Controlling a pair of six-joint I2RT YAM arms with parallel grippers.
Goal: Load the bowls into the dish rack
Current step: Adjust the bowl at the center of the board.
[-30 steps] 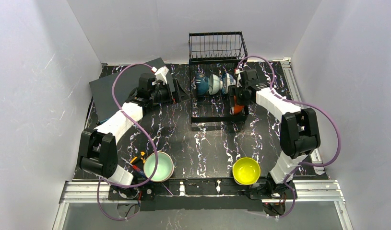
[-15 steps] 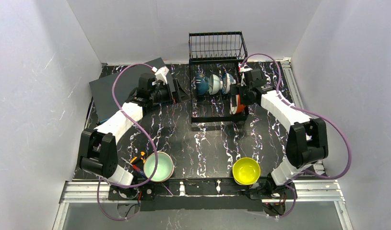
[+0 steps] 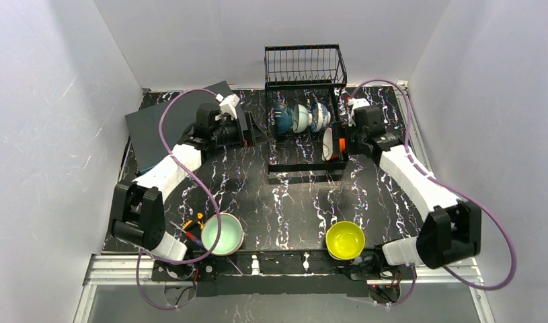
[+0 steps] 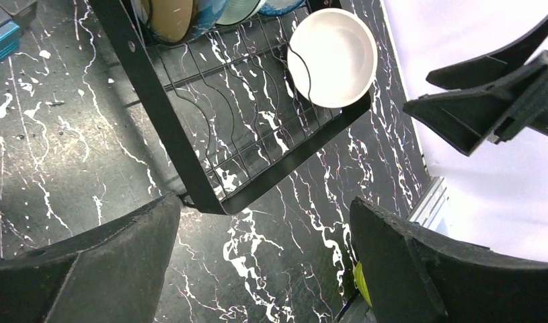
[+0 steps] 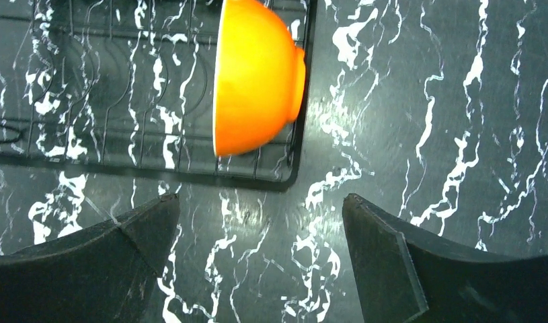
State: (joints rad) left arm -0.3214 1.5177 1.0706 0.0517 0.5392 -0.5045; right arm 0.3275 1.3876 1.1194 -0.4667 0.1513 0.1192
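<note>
Black white-veined table [image 3: 291, 202], dish rack [image 3: 304, 166] at back, grey box [image 3: 157, 128], mint-green bowl [image 3: 222, 234], yellow bowl [image 3: 345, 239]

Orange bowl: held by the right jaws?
No, the orange bowl stands on edge in the rack, clear of the open jaws.

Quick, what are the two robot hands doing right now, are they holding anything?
Left gripper: open, fingers wide apart, holding nothing.
Right gripper: open, holding nothing; the orange bowl sits free in the dish rack.
</note>
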